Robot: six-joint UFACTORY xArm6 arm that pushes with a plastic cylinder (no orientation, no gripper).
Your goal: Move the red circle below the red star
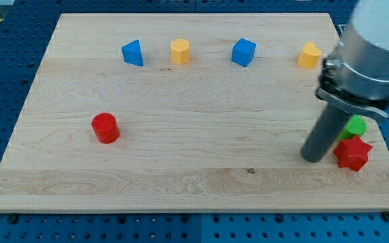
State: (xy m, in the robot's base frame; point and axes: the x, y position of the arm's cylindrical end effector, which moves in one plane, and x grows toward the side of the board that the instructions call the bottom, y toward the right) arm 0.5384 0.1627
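The red circle (105, 127) sits way off to the view's left of my tip (311, 159), a plain short cylinder. No pincer here, just a rod moving right beside the red star (352, 154).

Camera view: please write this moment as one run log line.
my tip: left of red star | red circle: far left, untouched | task: not done

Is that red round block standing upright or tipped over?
Upright: the red circle rests flat on the board, its round top face showing.
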